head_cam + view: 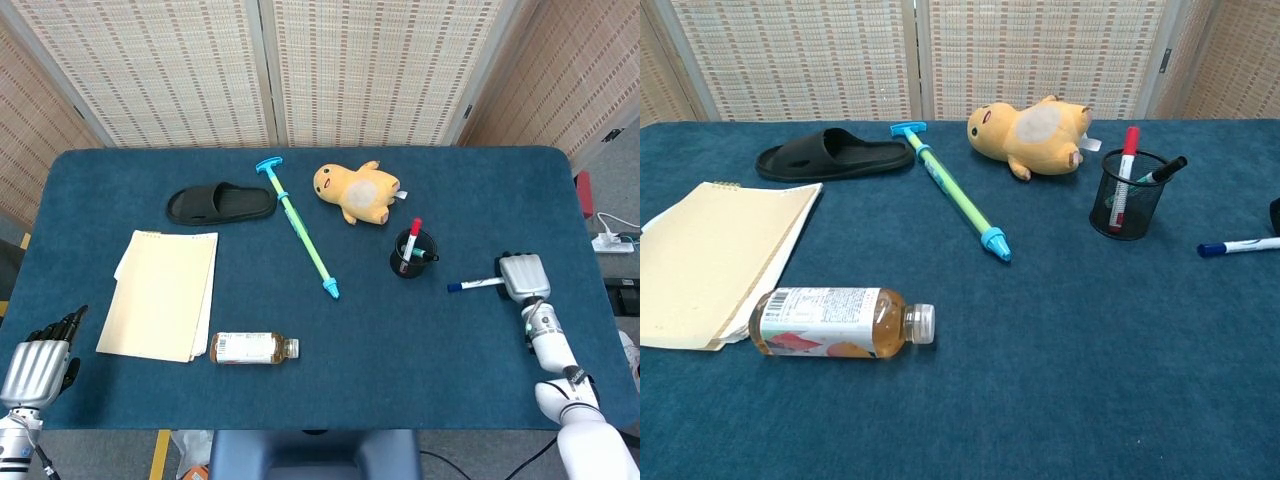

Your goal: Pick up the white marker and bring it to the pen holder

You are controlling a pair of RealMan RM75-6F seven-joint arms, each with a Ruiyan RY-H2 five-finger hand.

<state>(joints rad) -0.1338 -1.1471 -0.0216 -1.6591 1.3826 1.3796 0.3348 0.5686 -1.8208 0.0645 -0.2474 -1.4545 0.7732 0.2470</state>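
Observation:
The white marker (473, 285) with a blue cap lies on the blue table, right of the black mesh pen holder (409, 254). My right hand (523, 276) sits palm down over the marker's right end, hiding that end. Its fingers are tucked beneath, so I cannot tell whether they grip the marker. In the chest view the marker (1238, 245) lies flat at the right edge, with a dark bit of the hand (1275, 214) just above it. The pen holder (1126, 195) has a red pen and a dark pen in it. My left hand (40, 365) hangs off the table's near left corner, holding nothing.
A yellow plush toy (358, 192) lies behind the holder. A green-and-blue stick (299, 229), a black slipper (220, 203), a yellow notepad (160, 294) and a lying bottle (254, 348) fill the left half. The table's right edge (590, 260) is close to my right hand.

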